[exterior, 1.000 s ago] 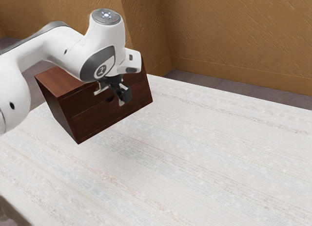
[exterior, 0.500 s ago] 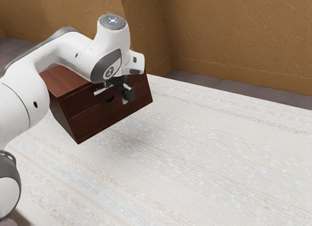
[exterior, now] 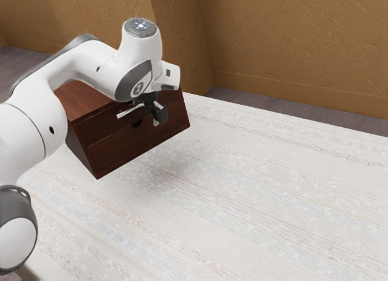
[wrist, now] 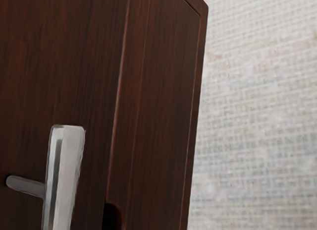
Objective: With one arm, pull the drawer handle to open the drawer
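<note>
A dark wooden drawer cabinet [exterior: 121, 142] stands at the table's far left in the exterior view. A silver bar handle [exterior: 130, 111] runs across its upper drawer front. My black gripper [exterior: 156, 119] hangs open at the handle's right end, close against the drawer front, with nothing between its jaws. From the wrist camera, the handle [wrist: 62, 175] shows lengthwise, standing off the dark wood front [wrist: 153, 116] on a thin post, off to one side of my hand. The drawer front looks level with the cabinet face.
The pale woven table top [exterior: 254, 190] stretches wide to the exterior view's right and front. Brown walls [exterior: 291, 39] rise behind the table, past a strip of grey floor. My white arm [exterior: 73, 69] passes over the cabinet's top.
My hand has risen a little and shifted slightly right along the drawer front, and the arm's elbow has swung further into view. The cabinet and drawer have not moved.
</note>
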Robot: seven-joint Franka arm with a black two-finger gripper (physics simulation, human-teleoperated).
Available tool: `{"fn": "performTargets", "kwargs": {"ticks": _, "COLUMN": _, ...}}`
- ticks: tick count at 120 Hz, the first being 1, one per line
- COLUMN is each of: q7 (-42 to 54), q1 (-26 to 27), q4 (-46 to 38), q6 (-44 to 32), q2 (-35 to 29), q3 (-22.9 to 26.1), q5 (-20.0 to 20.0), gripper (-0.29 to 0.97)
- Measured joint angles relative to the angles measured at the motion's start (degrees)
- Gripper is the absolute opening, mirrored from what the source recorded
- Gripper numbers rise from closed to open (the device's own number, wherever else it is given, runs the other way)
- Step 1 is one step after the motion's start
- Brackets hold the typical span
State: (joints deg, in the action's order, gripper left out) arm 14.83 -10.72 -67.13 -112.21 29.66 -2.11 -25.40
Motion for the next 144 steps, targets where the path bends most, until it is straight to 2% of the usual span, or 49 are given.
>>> {"fn": "performTargets", "kwargs": {"ticks": 49, "q7": 1.52, "q1": 0.29, "q4": 0.34, "q6": -0.01, "q2": 0.78, "q3": 0.07, "q5": 0.00, "gripper": 0.66}}
{"fn": "performTargets", "kwargs": {"ticks": 144, "q7": 1.98, "q1": 4.44, "q4": -12.06, "q6": -0.36, "q2": -7.59, "q3": -0.12, "q5": 1.13, "gripper": 0.67}}
